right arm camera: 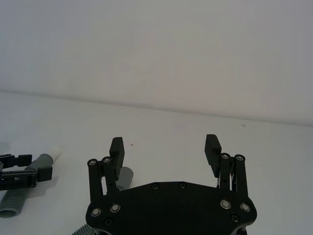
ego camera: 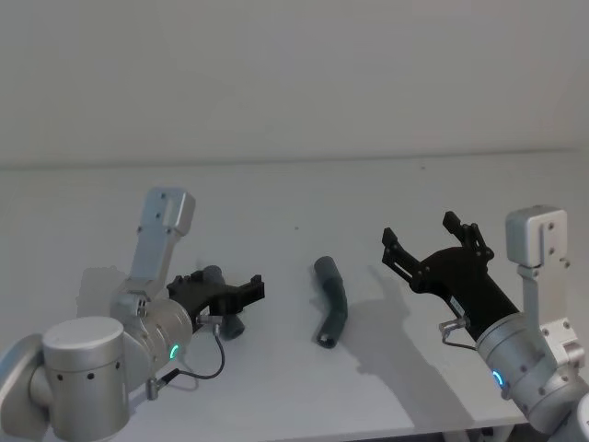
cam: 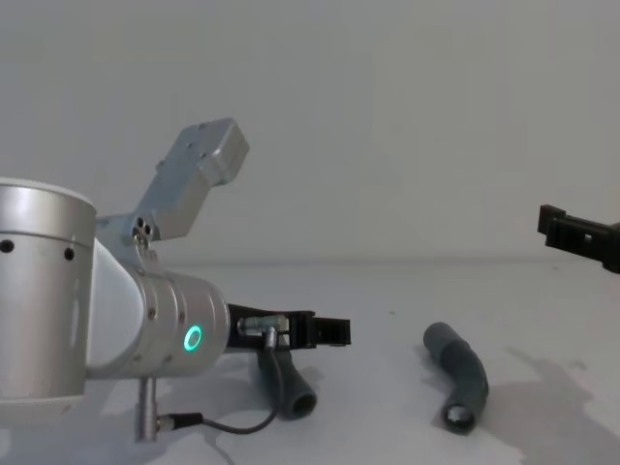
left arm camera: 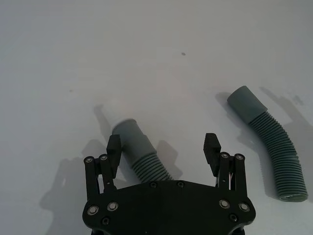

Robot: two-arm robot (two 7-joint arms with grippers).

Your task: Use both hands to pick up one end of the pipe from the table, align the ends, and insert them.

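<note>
Lying bent on the table (ego camera: 276, 198), the free hose piece (ego camera: 333, 301) is touched by neither claw. Its smooth cuff points away from the robot and its hollow end faces the robot. There are two hose pieces in all, both dark grey and corrugated. The second hose piece (left arm camera: 142, 152) lies to the robot's left of the free hose piece, well apart from it and also flat on the table. It has a whitish tip (right arm camera: 55, 151) on its far cuff.

The left gripper (left arm camera: 162, 146) sits low over this second piece with its claw spread wide. The hose passes between the two fingers, close beside one of them, while the other finger stands clear of it. The right gripper (ego camera: 419, 230) hangs to the robot's right of the free hose piece, raised above the table, its claw likewise spread and holding nothing.

There are two arms, the left with a green ring light (cam: 194, 338), the right with a blue one. A thin black cable (cam: 228, 422) loops under the left arm, farther left of the free hose piece.
</note>
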